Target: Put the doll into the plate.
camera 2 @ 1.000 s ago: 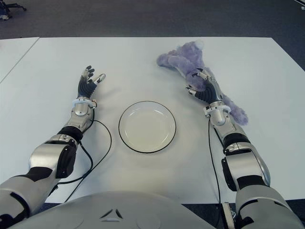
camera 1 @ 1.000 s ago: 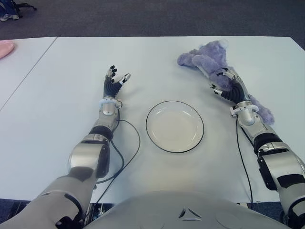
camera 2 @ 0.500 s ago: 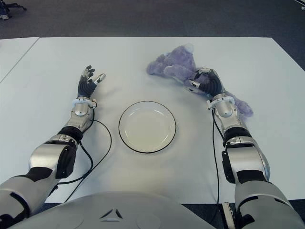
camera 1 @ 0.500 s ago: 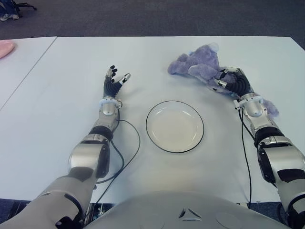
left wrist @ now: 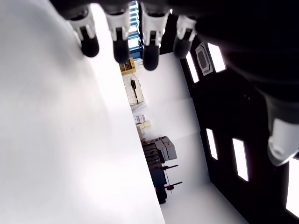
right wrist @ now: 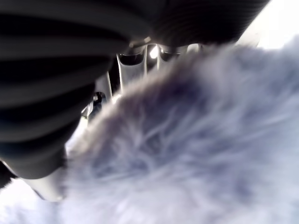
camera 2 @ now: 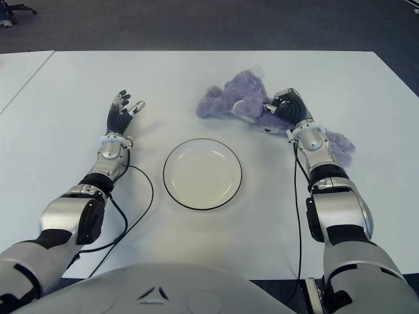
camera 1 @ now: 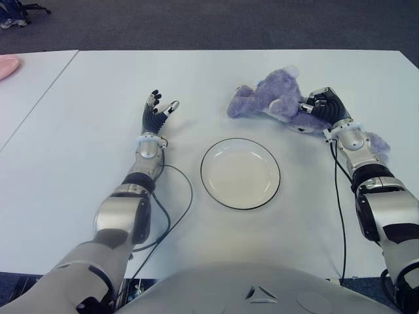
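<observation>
One fluffy lilac doll (camera 1: 272, 99), right hand (camera 1: 321, 110) clenched around it; left hand (camera 1: 156, 112) splayed.

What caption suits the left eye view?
Right hand grips the doll beyond the plate; left hand open.

Your right hand (camera 1: 321, 108) has its fingers curled closed in a grasp; your left hand (camera 1: 156, 112) shows spread fingers, palm inward.
</observation>
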You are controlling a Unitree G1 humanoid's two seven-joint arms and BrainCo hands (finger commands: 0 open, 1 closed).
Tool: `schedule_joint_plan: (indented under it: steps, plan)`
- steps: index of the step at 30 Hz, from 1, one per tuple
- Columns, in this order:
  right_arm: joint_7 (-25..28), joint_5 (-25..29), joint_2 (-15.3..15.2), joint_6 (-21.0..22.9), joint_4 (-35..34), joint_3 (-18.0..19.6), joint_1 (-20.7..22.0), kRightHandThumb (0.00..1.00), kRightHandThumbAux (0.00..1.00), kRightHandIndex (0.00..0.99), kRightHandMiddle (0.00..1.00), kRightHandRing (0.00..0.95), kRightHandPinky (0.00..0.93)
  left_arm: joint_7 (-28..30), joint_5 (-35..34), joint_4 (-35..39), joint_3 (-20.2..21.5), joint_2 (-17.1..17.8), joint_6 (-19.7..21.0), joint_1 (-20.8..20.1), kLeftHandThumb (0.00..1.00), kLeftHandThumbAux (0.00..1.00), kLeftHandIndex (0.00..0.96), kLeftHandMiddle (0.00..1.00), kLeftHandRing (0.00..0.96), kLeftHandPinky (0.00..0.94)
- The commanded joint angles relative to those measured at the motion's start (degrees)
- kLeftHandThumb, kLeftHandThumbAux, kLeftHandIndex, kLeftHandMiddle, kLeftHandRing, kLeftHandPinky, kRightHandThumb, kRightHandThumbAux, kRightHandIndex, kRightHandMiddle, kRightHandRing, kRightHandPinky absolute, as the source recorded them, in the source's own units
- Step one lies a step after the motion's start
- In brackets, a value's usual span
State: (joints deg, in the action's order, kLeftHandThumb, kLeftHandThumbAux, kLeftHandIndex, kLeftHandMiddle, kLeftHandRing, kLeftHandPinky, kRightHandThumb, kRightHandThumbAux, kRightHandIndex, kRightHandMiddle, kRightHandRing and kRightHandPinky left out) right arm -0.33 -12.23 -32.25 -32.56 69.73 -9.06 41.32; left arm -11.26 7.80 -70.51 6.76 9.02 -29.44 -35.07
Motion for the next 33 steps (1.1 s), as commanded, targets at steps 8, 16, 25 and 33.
schedule_joint_plan:
  steps: [8, 16, 25, 33]
  plan:
    - [2.90, -3.74, 3.63, 10.86, 4.71, -2.83, -1.94, 0.236, 0.657, 0.824, 0.878, 0.870, 0.874, 3.76, -0.64, -6.96, 1.25, -1.84, 4.41, 11.71, 0.000, 0.486, 0.118, 0.125, 0.075, 0.000]
    - [7.64, 0.41, 3.76, 10.56, 3.83, 0.62, -2.25, 0.205, 0.735, 0.835, 0.907, 0.902, 0.911, 4.39, -0.76, -6.97, 1.52, -1.74, 4.31, 11.83, 0.000, 0.483, 0.126, 0.129, 0.078, 0.000]
    - [17.73, 7.38, 6.54, 6.98, -8.85, 2.99, -10.84, 0.175, 0.786, 0.851, 0.929, 0.929, 0.932, 4.13, -0.43, -6.99, 1.24, -1.72, 4.38, 11.72, 0.000, 0.474, 0.127, 0.139, 0.082, 0.000]
    - [20.51, 7.36, 5.40, 5.27, -12.49, 2.43, -12.59, 0.188, 0.767, 0.846, 0.923, 0.923, 0.911, 3.66, -0.19, -7.05, 0.96, -2.05, 5.13, 11.28, 0.000, 0.479, 0.124, 0.136, 0.077, 0.000]
